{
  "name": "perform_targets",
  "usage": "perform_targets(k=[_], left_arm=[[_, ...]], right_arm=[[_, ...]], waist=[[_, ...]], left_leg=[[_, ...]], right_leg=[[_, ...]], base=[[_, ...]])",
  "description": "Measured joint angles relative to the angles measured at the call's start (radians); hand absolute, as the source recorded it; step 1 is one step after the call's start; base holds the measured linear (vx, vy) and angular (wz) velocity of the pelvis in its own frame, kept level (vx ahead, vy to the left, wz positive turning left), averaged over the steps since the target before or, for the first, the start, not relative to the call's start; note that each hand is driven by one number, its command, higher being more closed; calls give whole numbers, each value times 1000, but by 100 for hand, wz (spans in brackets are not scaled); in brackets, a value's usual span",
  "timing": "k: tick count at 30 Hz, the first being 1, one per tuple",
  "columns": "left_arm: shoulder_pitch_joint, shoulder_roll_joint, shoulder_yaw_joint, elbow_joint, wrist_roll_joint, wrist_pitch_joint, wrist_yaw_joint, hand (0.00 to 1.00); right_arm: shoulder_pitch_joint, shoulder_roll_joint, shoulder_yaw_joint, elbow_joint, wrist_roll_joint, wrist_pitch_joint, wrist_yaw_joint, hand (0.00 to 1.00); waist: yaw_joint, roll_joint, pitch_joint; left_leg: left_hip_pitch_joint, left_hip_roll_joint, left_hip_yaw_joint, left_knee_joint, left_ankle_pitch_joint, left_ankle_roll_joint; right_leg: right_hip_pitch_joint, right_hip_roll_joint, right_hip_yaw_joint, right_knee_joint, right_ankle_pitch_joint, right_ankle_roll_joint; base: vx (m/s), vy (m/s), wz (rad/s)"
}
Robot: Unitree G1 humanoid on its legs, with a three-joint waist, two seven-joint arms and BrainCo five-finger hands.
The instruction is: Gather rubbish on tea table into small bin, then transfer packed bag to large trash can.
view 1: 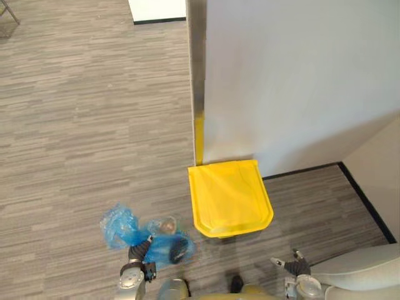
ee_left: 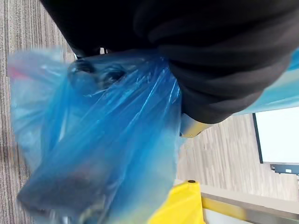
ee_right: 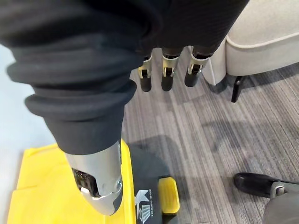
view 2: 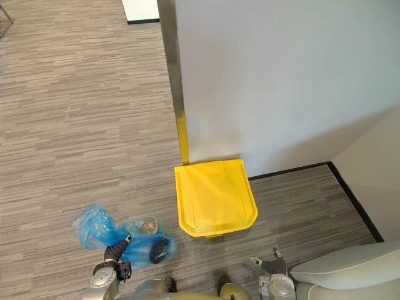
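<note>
Grey carpet [view 1: 81, 125], wall [view 1: 300, 81] corner; yellow trash can [view 1: 230, 197] stands closed. Packed blue bag [view 1: 147, 234] hangs at left hand [view 1: 139, 251], 8 o'clock of the can, grip buried in plastic, can't tell; right hand [view 1: 295, 267] at 5 o'clock, fingers [ee_right: 167, 77] straight, empty. Gathering looks done; left to do: open can, drop bag in.

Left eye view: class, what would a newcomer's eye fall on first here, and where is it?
The bright yellow trash can, lid shut, stands against the corner of the grey wall in mid-picture. To its left, the left hand grips a crumpled blue bag of rubbish over the carpet. The right hand hangs open at lower right, by a pale armchair.
</note>
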Motion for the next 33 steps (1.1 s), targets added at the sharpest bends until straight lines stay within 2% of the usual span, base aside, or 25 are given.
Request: perform_targets(k=[2, 3, 4, 5, 6, 7, 8, 10, 11, 12, 13, 14, 15, 16, 17, 18, 19, 20, 21, 22, 25, 27, 31, 32, 33], left_arm=[[0, 3, 0, -4, -1, 0, 4, 100], [-2, 5, -1, -13, -1, 0, 5, 100], [-3, 12, -1, -14, -1, 1, 6, 100], [-2, 22, -2, -14, -1, 1, 8, 100], [-4, 42, -11, -14, -1, 5, 10, 100], [-8, 56, -14, -14, -1, 5, 10, 100], [-22, 91, -23, -14, -1, 5, 9, 100], [-53, 118, -21, -12, -2, 6, 11, 100], [-75, 126, -19, -11, -3, 6, 13, 100], [-81, 125, -19, -9, -3, 6, 16, 100], [-98, 95, -22, -8, -3, 6, 26, 100], [-119, 83, -38, -8, -3, 6, 27, 100], [-130, 82, -47, -9, -2, 6, 25, 100], [-147, 79, -53, -9, -2, 6, 25, 100], [-154, 78, -55, -9, -2, 6, 26, 100], [-157, 76, -66, -13, -2, 6, 26, 100], [-155, 69, -83, -14, -2, 6, 25, 100], [-156, 62, -84, -14, -2, 6, 25, 100], [-157, 48, -87, -23, -2, 6, 24, 100], [-164, 36, -98, -33, -1, 6, 17, 100], [-173, 22, -105, -51, -1, 6, 4, 100], [-172, 18, -105, -55, -1, 6, 4, 100], [-132, 37, -101, -63, 2, 5, 4, 100], [-116, 41, -101, -63, 8, 5, 5, 100], [-116, 41, -101, -63, 9, 5, 5, 100]], right_arm=[[-14, -1, 13, -9, 0, 0, 0, 0], [-22, -3, 14, -30, 0, 1, 0, 0], [-25, -2, 14, -48, 1, 1, 0, 0], [-35, -1, 14, -62, 1, 1, -1, 0], [-28, 1, 14, -65, 1, 5, -2, 0], [-28, 3, 16, -65, 1, 9, -2, 0], [-31, 4, 24, -66, 0, 11, -4, 0], [-43, 4, 36, -66, 0, 15, -5, 0], [-42, -1, 35, -66, 0, 21, -11, 0], [-43, -6, 35, -66, 0, 25, -17, 0], [-54, -28, 35, -74, 0, 36, -18, 0], [-44, -35, 25, -109, 0, 40, -18, 0], [-39, -33, 15, -125, 0, 40, -18, 0], [-27, -27, -9, -139, 1, 41, -17, 0], [-13, -26, -16, -149, 1, 42, -17, 0], [9, -18, -46, -160, 2, 43, -17, 0], [31, -11, -68, -162, 4, 44, -19, 0], [33, -8, -73, -162, 7, 44, -19, 0], [27, -2, -72, -165, 12, 44, -18, 0], [13, 3, -72, -171, 14, 42, -17, 0], [-27, 13, -63, -183, 35, 40, -16, 0], [-33, 13, -28, -202, 42, 40, -16, 0], [-112, 15, 173, -207, 37, 40, -15, 0], [-169, 16, 251, -209, 34, 39, -14, 0], [-199, 16, 275, -210, 34, 39, -14, 0]], waist=[[2, 2, 2], [5, 15, 14], [9, 11, 32], [11, 11, 56], [-2, 4, 66], [-4, -2, 70], [-2, -21, 80], [-2, -50, 108], [-3, -64, 115], [-3, -59, 119], [-2, -32, 134], [-3, -6, 147], [-4, -1, 148], [-11, 6, 148], [-19, 5, 148], [-32, 3, 145], [-35, 14, 132], [-34, 20, 126], [-35, 23, 115], [-39, 24, 114], [-60, 26, 112], [-61, 28, 111], [-51, 13, 85], [-32, 15, 77], [-29, 17, 77]], left_leg=[[-25, 6, 1, 25, -18, 12], [-38, 24, -10, 54, -68, 24], [-31, 21, -17, 75, -92, 34], [-14, 7, -24, 79, -104, 43], [3, 0, -33, 83, -109, 53], [9, -3, -38, 82, -109, 56], [16, -12, -45, 87, -106, 62], [10, -34, -57, 136, -120, 70], [-6, -56, -74, 203, -164, 66], [-7, -59, -84, 228, -183, 63], [-2, -48, -117, 254, -209, 60], [-7, -48, -161, 255, -215, 51], [-12, -49, -182, 254, -219, 45], [-12, -50, -233, 252, -225, 33], [-9, -51, -261, 248, -227, 24], [-1, -47, -312, 238, -234, 5], [8, -19, -344, 225, -241, -21], [7, -5, -355, 216, -237, -33], [2, 17, -376, 187, -220, -60], [-7, 28, -382, 160, -196, -90], [-20, 44, -392, 105, -161, -113], [-34, 48, -392, 100, -156, -120], [-84, 45, -399, 90, -151, -122], [-82, 48, -399, 66, -144, -120], [-83, 49, -402, 55, -142, -119]], right_leg=[[-58, 5, 1, 78, -1, 2], [-109, 12, 1, 183, -11, 10], [-161, -1, 1, 308, -20, 21], [-239, -16, -6, 463, -39, 24], [-286, -26, -3, 496, -93, 13], [-298, -25, -3, 461, -94, 12], [-320, -25, -5, 346, -76, 21], [-331, -34, -6, 154, -6, 50], [-328, -52, -2, 93, 2, 60], [-325, -53, 12, 93, 24, 53], [-312, -39, 21, 123, 33, 65], [-325, -15, 71, 167, 9, 56], [-341, 4, 104, 200, -5, 52], [-370, 37, 150, 280, -56, 21], [-375, 45, 155, 318, -75, 18], [-377, 39, 119, 386, -122, 12], [-376, 49, 77, 419, -164, -3], [-377, 56, 61, 425, -180, -6], [-385, 65, 30, 427, -195, -22], [-394, 70, 7, 428, -200, -31], [-405, 69, -24, 403, -194, -48], [-408, 69, -32, 388, -185, -62], [-443, 75, -21, 345, -149, -33], [-453, 88, -2, 324, -135, -22], [-456, 93, 5, 314, -130, -16]], base=[[-111, 38, -12], [-155, 59, -21], [-175, 71, -25], [-193, 55, -2], [-119, 47, 16], [-79, 33, 35], [2, -2, 31], [16, -71, 40], [31, -121, 47], [94, -142, 47], [185, -134, 40], [155, -98, 45], [187, -117, 71], [218, -156, 75], [320, -254, 115], [339, -287, 108], [290, -256, 92], [318, -273, 54], [294, -255, 40], [263, -237, 36], [117, -163, 28], [-30, -50, 13], [-86, -24, -4], [-43, -48, -20], [-23, -58, -16]])
